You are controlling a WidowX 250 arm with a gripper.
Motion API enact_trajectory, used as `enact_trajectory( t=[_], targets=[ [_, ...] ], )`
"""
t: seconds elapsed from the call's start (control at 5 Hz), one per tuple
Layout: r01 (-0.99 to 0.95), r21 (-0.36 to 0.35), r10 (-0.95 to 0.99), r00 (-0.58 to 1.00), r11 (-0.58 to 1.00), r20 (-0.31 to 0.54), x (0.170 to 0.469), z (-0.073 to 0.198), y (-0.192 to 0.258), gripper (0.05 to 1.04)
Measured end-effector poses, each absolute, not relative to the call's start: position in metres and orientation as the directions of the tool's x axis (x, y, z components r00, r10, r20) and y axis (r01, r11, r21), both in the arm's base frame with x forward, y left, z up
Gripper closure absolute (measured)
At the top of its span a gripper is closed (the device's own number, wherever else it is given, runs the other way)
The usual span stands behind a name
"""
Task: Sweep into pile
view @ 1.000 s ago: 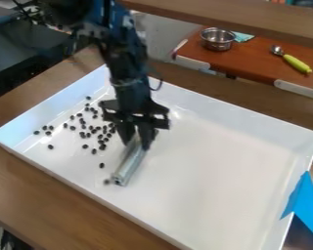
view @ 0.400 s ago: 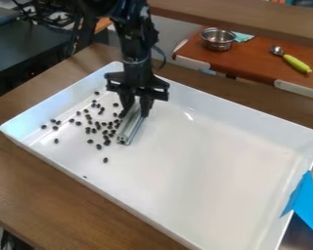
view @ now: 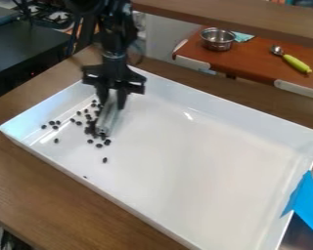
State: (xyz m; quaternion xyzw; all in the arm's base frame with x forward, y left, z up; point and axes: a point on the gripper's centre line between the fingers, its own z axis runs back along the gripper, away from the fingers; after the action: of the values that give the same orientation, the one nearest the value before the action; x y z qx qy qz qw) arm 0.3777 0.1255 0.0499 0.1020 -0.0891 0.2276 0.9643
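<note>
The black two-finger hand (view: pixel 112 101) is gripping the upper end of a silvery, grooved metal bar (view: pixel 108 118), whose lower end is slanting down to the floor of the large white rectangular tray (view: pixel 191 161). Small dark oval beans (view: pixel 90 141) are lying mostly on the view's left side of the bar, some crowding against its lower end, others scattering out toward the tray's corner.

The step in hand is probably gathering the loose beans with the bar's long side. For that, the hand should be holding the bar low and broadside, its edge meeting the floor without pressing hard, and making short, slow strokes. Beans lying just past the bar's lower end may be slipping round it, and the lone bean (view: pixel 105 160) nearer the camera is calling for its own stroke.

The tray is looking smooth and glossy, likely plastic, so the hard, rounded beans may be rolling easily under a quick push. Its raised walls are offering a backstop. Beneath, the brown wood-grained worktop (view: pixel 55 190) is supporting everything.
</note>
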Motion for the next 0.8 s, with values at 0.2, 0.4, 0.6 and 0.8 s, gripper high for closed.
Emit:
enact_trajectory(
  t=[0.2,0.4,0.6,0.8],
  targets=[
    [-0.608,0.18,0.579,0.793,0.773,0.192,0.363,0.05,0.139,0.713],
    [-0.664,0.201,0.64,0.748,0.72,0.178,0.354,0.05,0.142,0.714],
    [-0.691,0.166,0.671,0.723,0.703,0.165,0.34,0.053,0.141,0.714],
    [-0.709,-0.011,0.705,0.7,0.706,0.11,0.333,0.082,0.114,0.714]
  ],
)
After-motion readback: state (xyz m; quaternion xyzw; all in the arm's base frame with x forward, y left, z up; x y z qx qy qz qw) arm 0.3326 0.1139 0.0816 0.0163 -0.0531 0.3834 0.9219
